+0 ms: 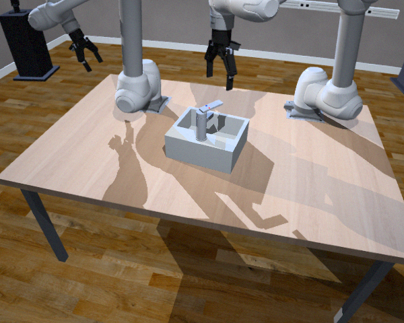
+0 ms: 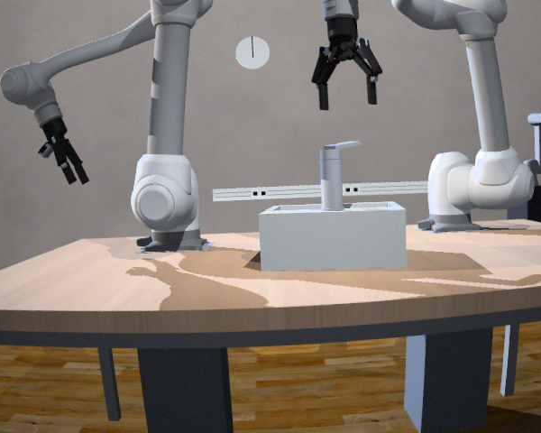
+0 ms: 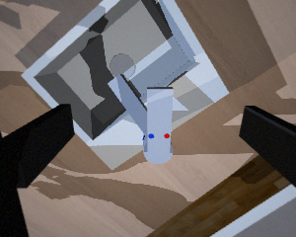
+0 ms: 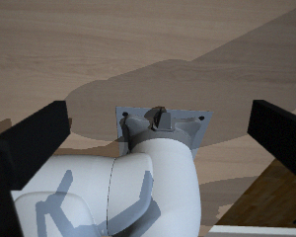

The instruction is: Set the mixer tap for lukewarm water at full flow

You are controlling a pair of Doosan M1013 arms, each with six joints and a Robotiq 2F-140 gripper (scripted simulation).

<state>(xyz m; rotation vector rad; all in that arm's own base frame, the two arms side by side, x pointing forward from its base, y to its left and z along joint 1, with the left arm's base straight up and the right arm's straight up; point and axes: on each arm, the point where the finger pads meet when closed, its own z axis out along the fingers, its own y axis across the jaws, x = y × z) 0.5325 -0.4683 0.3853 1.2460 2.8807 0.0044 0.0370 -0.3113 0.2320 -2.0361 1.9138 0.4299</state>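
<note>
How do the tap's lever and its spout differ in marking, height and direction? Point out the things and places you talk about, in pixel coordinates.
The lever [image 1: 211,105] [image 2: 347,144] [image 3: 158,114] carries a blue and a red dot; the spout [image 1: 209,117] [image 3: 131,103] shows none. The lever sits on top of the tap body [image 1: 200,128] [image 2: 332,181], the spout lower down. Seen from the left wrist, the spout points toward the round drain [image 3: 122,65], while the lever is turned off to one side of that line. Both are greyish and extend from the same body.
</note>
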